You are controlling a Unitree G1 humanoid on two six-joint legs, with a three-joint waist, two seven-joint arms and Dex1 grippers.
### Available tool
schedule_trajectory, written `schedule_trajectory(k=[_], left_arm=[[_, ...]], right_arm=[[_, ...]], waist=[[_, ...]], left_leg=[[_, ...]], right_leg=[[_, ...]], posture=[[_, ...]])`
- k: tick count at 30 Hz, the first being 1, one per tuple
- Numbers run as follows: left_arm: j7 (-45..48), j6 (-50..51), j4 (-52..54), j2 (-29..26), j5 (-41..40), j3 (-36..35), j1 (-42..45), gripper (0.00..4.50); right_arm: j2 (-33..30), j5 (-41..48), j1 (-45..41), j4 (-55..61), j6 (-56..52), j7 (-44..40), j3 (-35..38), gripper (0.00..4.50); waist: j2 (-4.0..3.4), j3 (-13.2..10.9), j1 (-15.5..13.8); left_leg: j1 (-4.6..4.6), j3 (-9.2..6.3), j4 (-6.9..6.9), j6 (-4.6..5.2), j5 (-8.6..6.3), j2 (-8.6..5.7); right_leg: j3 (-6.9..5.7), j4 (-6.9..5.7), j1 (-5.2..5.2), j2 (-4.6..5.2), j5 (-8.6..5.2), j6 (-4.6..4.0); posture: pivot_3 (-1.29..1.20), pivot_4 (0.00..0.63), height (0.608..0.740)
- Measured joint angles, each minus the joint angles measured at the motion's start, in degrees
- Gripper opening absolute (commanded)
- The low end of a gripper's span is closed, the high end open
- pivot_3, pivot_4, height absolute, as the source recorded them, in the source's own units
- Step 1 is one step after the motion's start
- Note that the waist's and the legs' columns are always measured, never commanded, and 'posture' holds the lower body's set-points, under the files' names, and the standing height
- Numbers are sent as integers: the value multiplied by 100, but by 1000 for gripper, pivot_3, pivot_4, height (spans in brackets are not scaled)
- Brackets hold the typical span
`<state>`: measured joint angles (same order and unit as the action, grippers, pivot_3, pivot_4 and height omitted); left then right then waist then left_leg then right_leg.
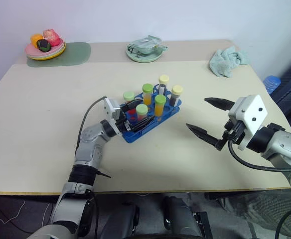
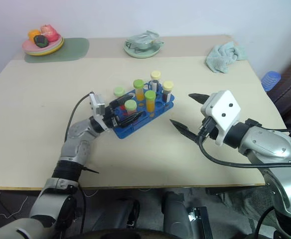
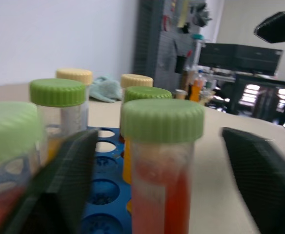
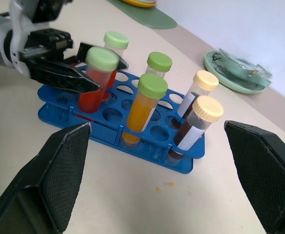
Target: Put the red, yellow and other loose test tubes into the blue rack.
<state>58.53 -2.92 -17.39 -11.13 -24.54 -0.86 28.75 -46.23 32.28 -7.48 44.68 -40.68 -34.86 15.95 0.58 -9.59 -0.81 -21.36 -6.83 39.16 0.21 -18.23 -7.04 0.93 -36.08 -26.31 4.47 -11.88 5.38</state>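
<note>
The blue rack (image 1: 133, 135) stands mid-table and holds several capped test tubes. A green-capped tube of red liquid (image 1: 141, 110) stands in a front hole. My left gripper (image 1: 143, 114) is open, one finger on each side of that tube (image 3: 159, 161), with a gap on both sides. Two green-capped tubes of orange-yellow liquid (image 4: 145, 107) and two yellow-capped tubes (image 4: 201, 114) stand behind it, plus another green-capped tube (image 1: 129, 96). My right gripper (image 1: 196, 112) hangs open to the right of the rack, holding nothing.
A plate of toy fruit (image 1: 45, 46) sits on a green mat (image 1: 73, 54) at the far left. A pale green plate with a wrapped item (image 1: 145, 50) is at the far middle. A teal cloth (image 1: 227, 60) lies far right.
</note>
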Motion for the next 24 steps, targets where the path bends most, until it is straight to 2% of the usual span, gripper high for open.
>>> schedule_trajectory(k=[6,12,19,24], left_arm=[[-188,556,1009,-294,-187,-19,-359,4124],[-119,1259,1921,-969,-945,-554,-1290,4124],[-425,1100,2576,-1854,-593,-1205,-2787,4124],[-375,1122,2798,-2294,-636,-1598,-3245,4124]], right_arm=[[8,4,23,-98,27,-74,-2,4500],[287,-15,489,-296,351,-146,-16,4500],[571,-315,1367,-803,1109,-260,107,4500],[590,-406,1924,-978,1558,-468,457,4500]], waist=[[-1,0,9],[-2,2,12],[-2,2,-2],[-2,2,0]], left_leg=[[1,2,-2,1,0,1],[4,6,-4,1,-1,4],[6,10,-5,6,-4,4],[9,11,-6,9,-6,4]], right_leg=[[3,0,-1,-1,0,0],[8,0,-2,-4,0,0],[12,2,3,-4,-1,0],[12,3,6,-4,-1,0]], posture=[[0,150,740],[0,150,740],[0,150,740],[0,150,740]])
